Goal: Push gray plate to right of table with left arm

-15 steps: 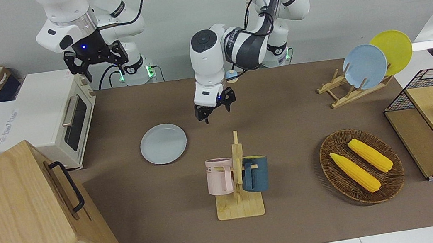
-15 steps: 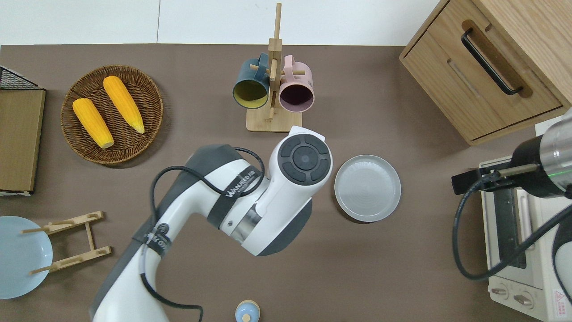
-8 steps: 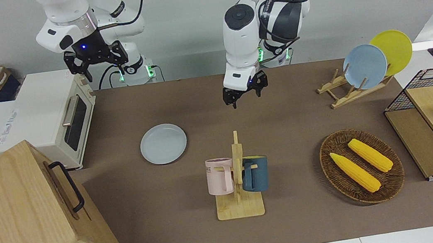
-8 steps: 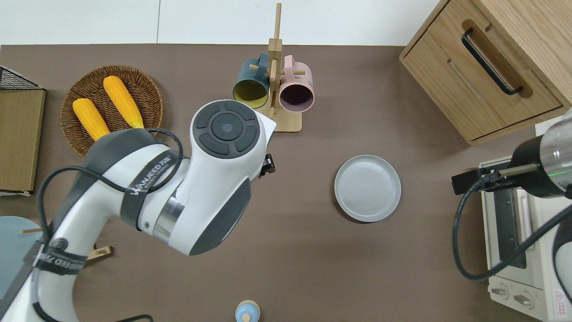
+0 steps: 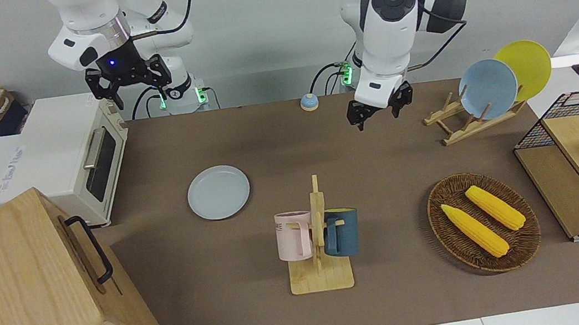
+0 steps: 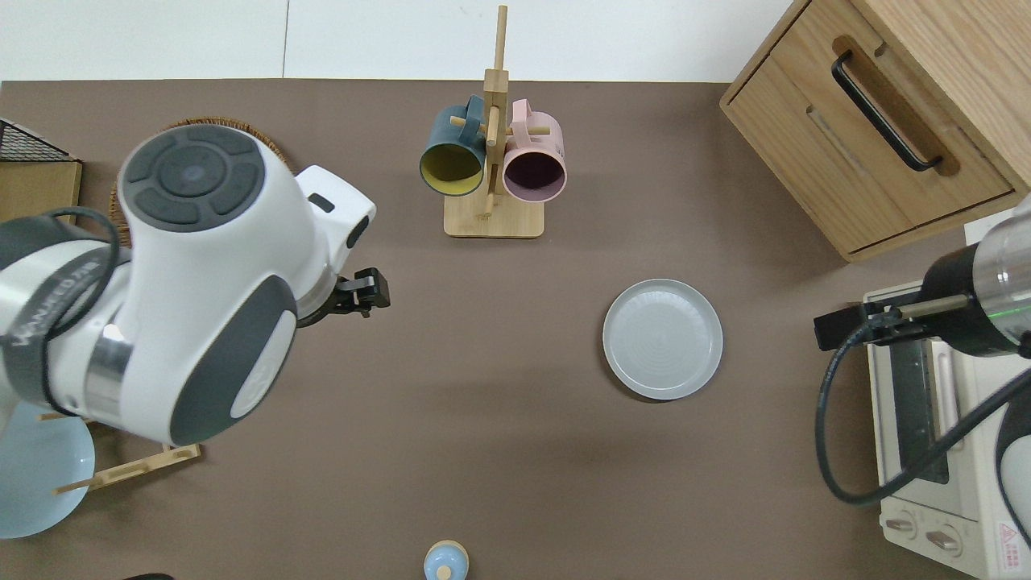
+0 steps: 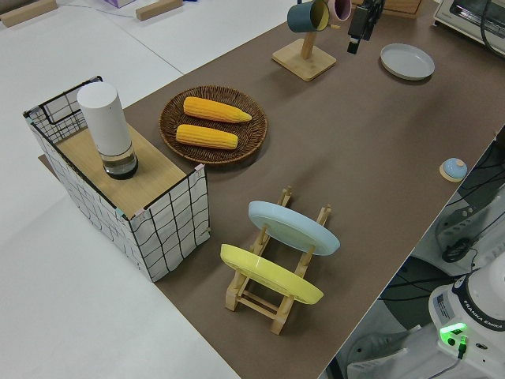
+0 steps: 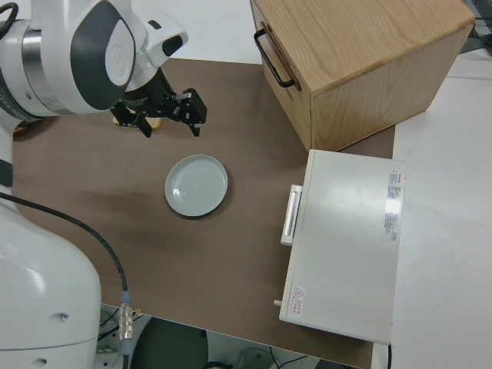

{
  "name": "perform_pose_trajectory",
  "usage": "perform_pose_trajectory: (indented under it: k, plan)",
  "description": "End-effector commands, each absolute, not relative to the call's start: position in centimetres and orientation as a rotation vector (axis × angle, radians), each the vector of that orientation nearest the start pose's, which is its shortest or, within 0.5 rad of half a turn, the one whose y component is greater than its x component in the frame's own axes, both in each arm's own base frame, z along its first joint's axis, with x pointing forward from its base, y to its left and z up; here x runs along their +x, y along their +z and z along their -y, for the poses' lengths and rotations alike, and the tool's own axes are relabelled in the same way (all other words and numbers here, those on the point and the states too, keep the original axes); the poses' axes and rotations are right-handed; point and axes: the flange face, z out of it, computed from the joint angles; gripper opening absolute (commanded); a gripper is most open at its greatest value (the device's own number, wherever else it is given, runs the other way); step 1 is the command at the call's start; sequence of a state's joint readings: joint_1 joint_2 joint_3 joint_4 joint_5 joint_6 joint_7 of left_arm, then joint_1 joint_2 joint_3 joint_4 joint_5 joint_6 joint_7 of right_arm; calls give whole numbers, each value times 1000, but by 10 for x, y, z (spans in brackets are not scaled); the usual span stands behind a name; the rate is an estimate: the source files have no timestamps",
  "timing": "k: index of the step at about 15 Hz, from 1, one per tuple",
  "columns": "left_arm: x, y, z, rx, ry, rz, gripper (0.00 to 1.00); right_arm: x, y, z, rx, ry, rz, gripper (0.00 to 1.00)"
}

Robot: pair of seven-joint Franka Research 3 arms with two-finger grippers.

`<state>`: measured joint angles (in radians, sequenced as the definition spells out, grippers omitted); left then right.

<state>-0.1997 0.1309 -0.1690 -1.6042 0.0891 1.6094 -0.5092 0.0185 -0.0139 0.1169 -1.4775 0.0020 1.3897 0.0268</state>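
The gray plate (image 6: 662,339) is lying flat on the bench (image 6: 515,451), toward the right arm's end, between the mug rack (image 6: 492,141) and the toaster oven (image 6: 938,439), with nothing touching it. The left claw (image 5: 380,111) is hanging high with its fingers apart, well away from the plate. The push looks done; nothing more seems needed beyond parking. The right arm is parked, its claw (image 5: 128,83) spread.

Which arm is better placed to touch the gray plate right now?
Neither is near. The left gripper hangs over bare table, apart from the gray plate; the right arm is parked.
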Motion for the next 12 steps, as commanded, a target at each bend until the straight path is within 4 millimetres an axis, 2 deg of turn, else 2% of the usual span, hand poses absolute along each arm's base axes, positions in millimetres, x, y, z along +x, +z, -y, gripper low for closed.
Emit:
perform_pose_trajectory:
  k: [1, 4, 7, 10, 12]
  plan:
    - [537, 560, 137, -3074, 141, 106, 1000, 524, 664, -69, -3138, 123, 158, 983]
    - [531, 569, 89, -3121, 142, 31, 1000, 523, 664, -70, -3138, 126, 160, 983]
    - [530, 573, 53, -3147, 138, -46, 1000, 523, 664, -69, -3138, 126, 158, 983]
    - [526, 572, 30, -3156, 141, -78, 1000, 523, 664, -70, -3138, 126, 160, 983]
    - [525, 565, 28, -3155, 121, -81, 1000, 524, 664, -69, -3138, 123, 158, 983]
